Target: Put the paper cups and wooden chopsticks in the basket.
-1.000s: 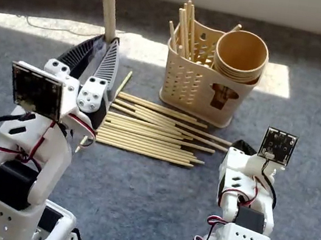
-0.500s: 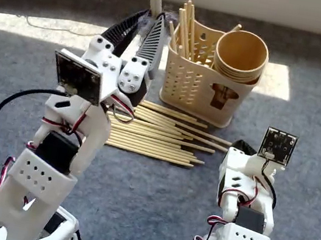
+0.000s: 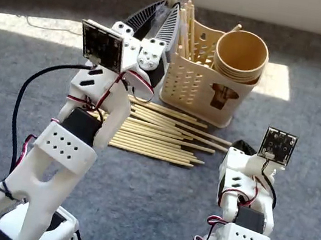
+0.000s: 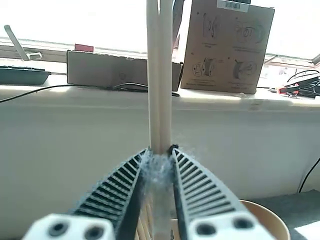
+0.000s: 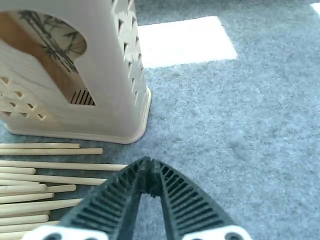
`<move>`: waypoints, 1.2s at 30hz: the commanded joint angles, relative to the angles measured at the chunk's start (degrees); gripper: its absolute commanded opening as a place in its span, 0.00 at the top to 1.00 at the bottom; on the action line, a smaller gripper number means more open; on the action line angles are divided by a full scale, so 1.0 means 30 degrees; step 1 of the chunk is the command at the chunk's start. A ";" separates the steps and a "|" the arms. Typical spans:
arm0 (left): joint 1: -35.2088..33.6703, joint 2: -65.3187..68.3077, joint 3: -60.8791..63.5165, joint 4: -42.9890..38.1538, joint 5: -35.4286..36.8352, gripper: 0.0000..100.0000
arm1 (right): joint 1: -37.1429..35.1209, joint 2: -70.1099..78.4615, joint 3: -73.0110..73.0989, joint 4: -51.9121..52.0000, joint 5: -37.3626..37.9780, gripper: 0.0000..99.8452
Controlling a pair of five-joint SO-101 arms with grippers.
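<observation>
Plenty of bare worktop (image 3: 150, 217) in front. I see the basket (image 3: 199, 92) holding paper cups (image 3: 241, 53), loose chopsticks (image 3: 158, 135) piled beside it. My left gripper (image 3: 165, 11) is high at the basket's rim, clamping two upright chopsticks (image 4: 159, 75); right gripper (image 5: 148, 167) closed, empty, low beside the basket.

Paper cups (image 3: 241, 53) and chopsticks (image 3: 185, 25) are stood in the cream basket (image 3: 194, 85); a chopstick pile (image 3: 163, 140) is spread before it, one pair (image 4: 159, 75) held upright.

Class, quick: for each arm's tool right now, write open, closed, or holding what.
Left tool: closed on two wooden chopsticks, held upright.
Right tool: closed, holding nothing.
</observation>
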 commanded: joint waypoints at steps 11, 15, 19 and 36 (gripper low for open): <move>-0.0278 0.1656 -0.1861 -0.0586 0.0322 1.00 | 0.0132 -0.0484 -0.0220 -0.0542 -0.0029 0.99; -0.1070 0.2505 -0.3238 -0.0586 0.0410 1.00 | 0.0161 -0.0484 -0.0220 -0.0542 -0.0029 0.99; -0.1158 0.4029 -0.4527 -0.0469 0.0440 1.00 | 0.0161 -0.0484 -0.0220 -0.0542 -0.0029 0.99; -0.1187 0.6022 -0.2505 -0.0557 0.0352 1.00 | 0.0190 -0.0484 -0.0220 -0.0542 -0.0029 0.99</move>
